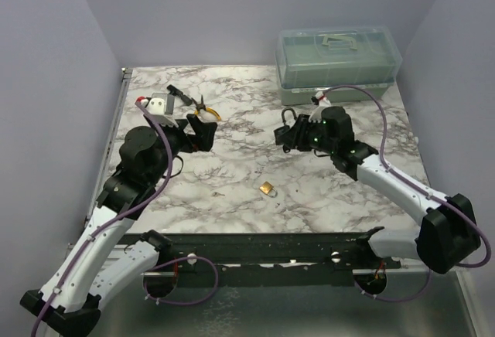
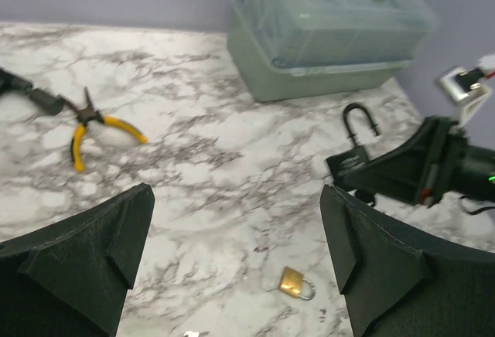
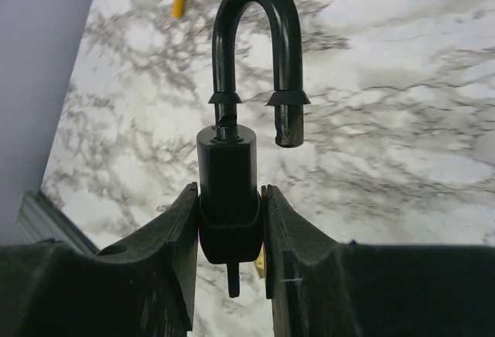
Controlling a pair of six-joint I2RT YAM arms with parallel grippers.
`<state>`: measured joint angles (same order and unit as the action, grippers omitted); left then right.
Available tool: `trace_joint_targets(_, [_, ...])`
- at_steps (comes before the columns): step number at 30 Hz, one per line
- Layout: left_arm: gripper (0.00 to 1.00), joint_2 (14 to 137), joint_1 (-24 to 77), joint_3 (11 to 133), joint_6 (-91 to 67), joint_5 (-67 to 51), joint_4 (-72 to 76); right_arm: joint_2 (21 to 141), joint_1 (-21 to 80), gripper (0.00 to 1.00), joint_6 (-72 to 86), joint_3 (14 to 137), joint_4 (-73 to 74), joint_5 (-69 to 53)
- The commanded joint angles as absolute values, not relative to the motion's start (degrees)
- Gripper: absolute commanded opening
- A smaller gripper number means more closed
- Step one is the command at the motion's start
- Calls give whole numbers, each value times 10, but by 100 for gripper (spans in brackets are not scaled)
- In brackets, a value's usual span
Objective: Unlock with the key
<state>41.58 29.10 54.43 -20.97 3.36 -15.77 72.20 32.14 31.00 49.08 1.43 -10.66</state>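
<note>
The left tool (image 1: pixel 199 132) (image 2: pixel 236 233) hangs above the marble tabletop (image 1: pixel 240 163) with its jaws spread wide and nothing between them. Below and slightly ahead of it, on the tabletop, lies a small brass padlock (image 1: pixel 268 188) (image 2: pixel 294 281). The key (image 1: pixel 219 195), a tiny pale sliver, rests on the marble just to that padlock's left, on the near side of the left tool and apart from both tools. Yellow-handled pliers (image 1: pixel 206 110) (image 2: pixel 97 124) lie ahead of the left tool and to its left. Opposite it, the right tool (image 1: pixel 288 136) (image 3: pixel 230 233) is clamped on the body of a black padlock (image 1: pixel 288 115) (image 2: pixel 357 148) (image 3: pixel 228 175), one finger on each side. The shackle points out beyond the fingertips, and one leg stands free of the body. A thin stub juts from the body's other end between the fingers, and what it is cannot be told. A clear lidded box (image 1: pixel 338 62) (image 2: pixel 332 28) sits on the tabletop beyond the right tool.
</note>
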Motion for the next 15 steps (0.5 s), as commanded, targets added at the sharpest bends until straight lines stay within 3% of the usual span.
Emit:
trace_joint_targets(1, [96, 434, 293, 525, -156, 101, -214, 745, 242, 0, 321, 477, -33, -168])
trace_joint_targets(6, [99, 422, 293, 493, -154, 90, -199, 796, 147, 0, 333, 455, -67, -259])
trace_joint_targets(15, [99, 410, 292, 481, -158, 98, -207, 918, 75, 0, 373, 458, -137, -341])
